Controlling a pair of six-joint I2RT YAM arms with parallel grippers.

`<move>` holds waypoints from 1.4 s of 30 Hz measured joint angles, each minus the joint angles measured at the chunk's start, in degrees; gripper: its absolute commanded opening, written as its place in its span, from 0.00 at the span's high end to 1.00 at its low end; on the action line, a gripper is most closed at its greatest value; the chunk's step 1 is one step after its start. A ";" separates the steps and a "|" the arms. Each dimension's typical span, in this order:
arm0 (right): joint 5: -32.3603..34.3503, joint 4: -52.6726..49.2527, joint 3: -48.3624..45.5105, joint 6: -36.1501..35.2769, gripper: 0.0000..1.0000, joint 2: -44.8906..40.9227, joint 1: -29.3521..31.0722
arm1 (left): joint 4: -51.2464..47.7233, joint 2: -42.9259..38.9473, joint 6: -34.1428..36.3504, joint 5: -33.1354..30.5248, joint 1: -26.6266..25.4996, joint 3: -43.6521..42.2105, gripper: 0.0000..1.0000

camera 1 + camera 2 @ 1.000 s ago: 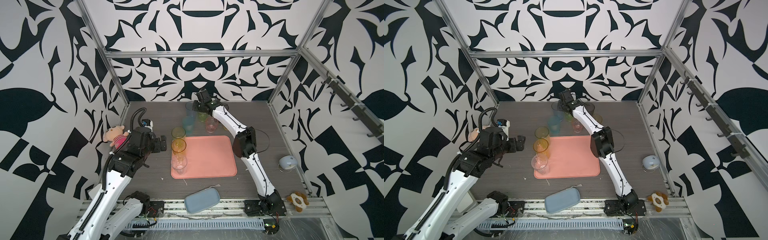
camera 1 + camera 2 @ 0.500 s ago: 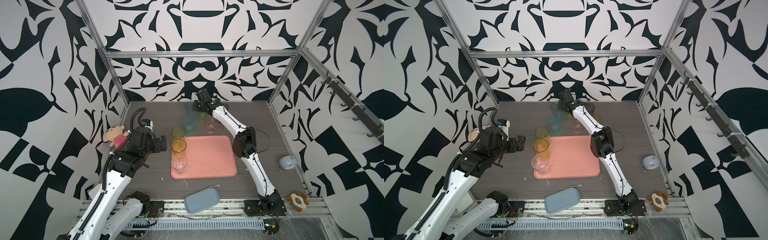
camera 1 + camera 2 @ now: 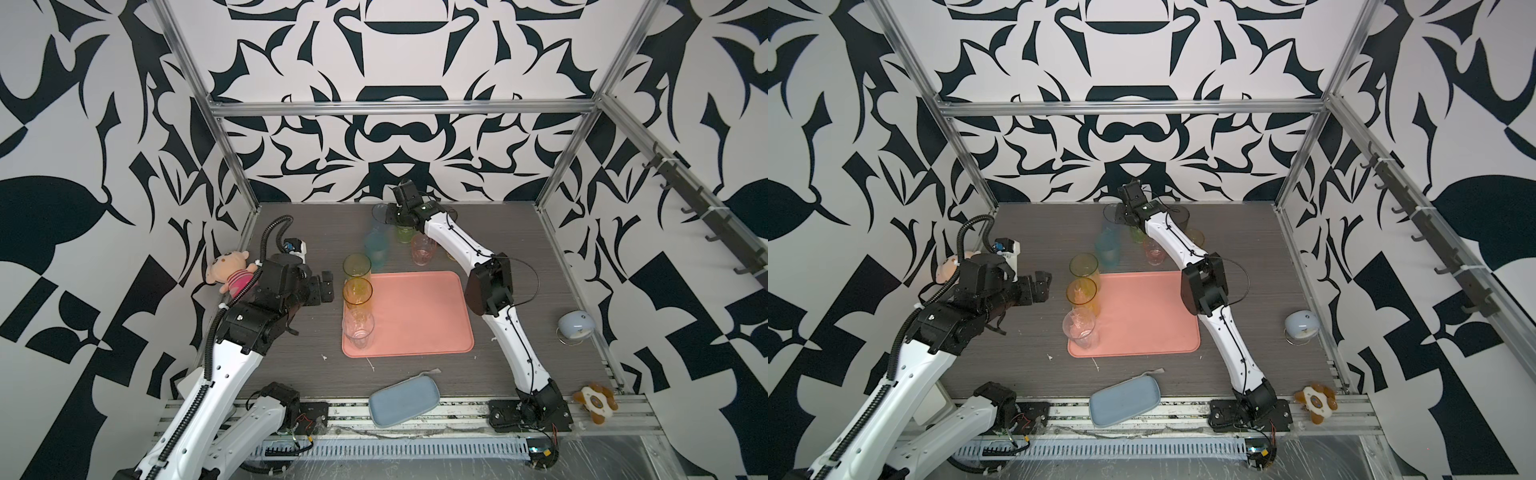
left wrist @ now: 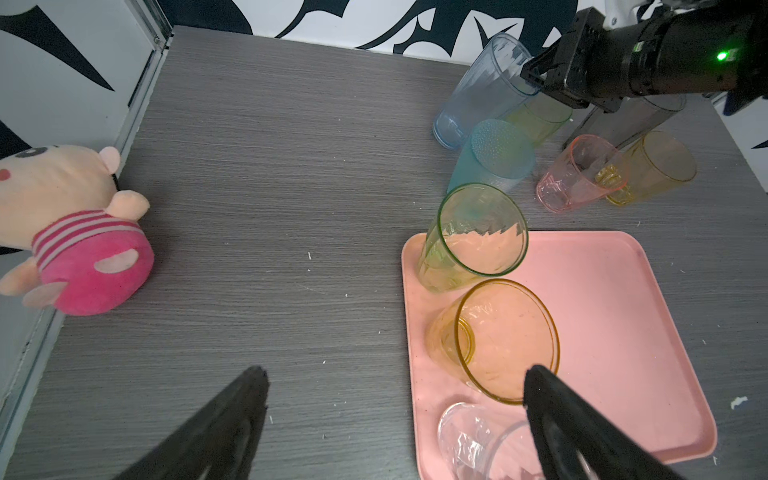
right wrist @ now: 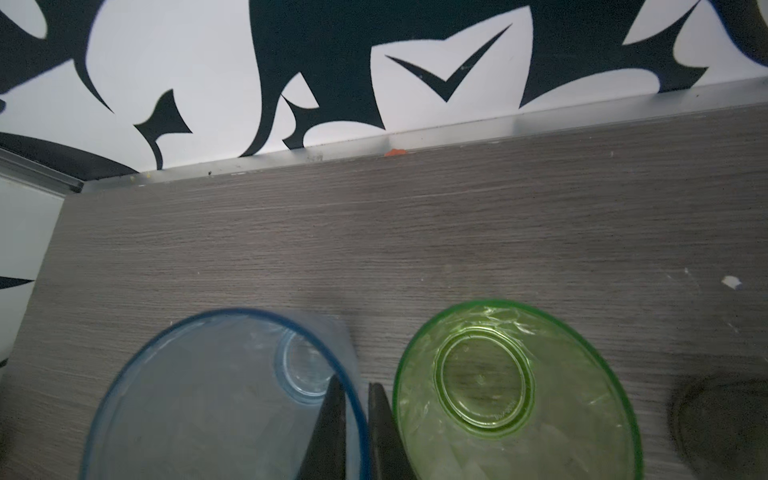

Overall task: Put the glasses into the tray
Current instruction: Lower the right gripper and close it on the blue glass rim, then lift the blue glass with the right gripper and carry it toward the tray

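The salmon-pink tray point(image 3: 415, 316) point(image 4: 602, 311) lies mid-table. Along its left side stand a yellow-green glass point(image 3: 356, 268), an amber glass point(image 3: 357, 293) and a clear glass point(image 3: 358, 330). Behind the tray, on the table, are an upturned teal glass point(image 3: 376, 249), a pink glass point(image 3: 423, 249), a green glass point(image 5: 498, 395), a short yellow glass point(image 4: 652, 170) and a smoke-grey glass point(image 4: 631, 120). My right gripper point(image 3: 390, 216) point(image 5: 357, 384) is shut on the rim of the tall blue glass point(image 4: 478, 95) point(image 5: 224, 399), one finger inside it. My left gripper point(image 3: 328, 286) point(image 4: 395, 374) hangs open beside the amber glass, holding nothing.
A pink plush pig point(image 3: 230, 270) lies by the left wall. A blue-grey dish point(image 3: 403, 403) sits at the front edge. A pale blue round object point(image 3: 573, 328) and a small plush toy point(image 3: 594, 401) are at the right. The back wall is close behind the glasses.
The right gripper's jaws have closed onto the blue glass's rim. Both arms have stayed about where they were.
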 measured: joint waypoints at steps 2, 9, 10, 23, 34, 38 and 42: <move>0.00 0.02 -0.07 -0.11 0.96 0.00 0.00 | 0.00 0.00 0.00 0.11 0.00 0.00 0.01; 0.15 0.04 -0.09 -0.17 1.00 0.00 0.00 | 0.00 0.13 0.00 0.22 0.00 0.00 0.01; 0.17 0.04 -0.09 -0.20 1.00 0.00 0.00 | 0.00 0.15 0.02 0.22 0.00 0.00 0.00; -0.22 -0.70 -1.16 -1.77 1.00 -2.86 0.00 | 0.02 0.48 0.00 0.33 0.00 0.00 0.01; -0.26 -2.43 -1.51 -3.76 1.00 -11.72 0.11 | 0.02 0.48 0.02 0.35 0.00 0.00 0.01; -0.17 -4.26 -1.51 -4.59 1.00 -14.45 0.13 | 0.02 0.46 0.02 0.35 0.00 0.00 0.00; 0.04 -6.86 -2.32 -5.40 1.00 -17.94 0.22 | 0.02 0.42 0.02 0.33 0.00 0.00 0.01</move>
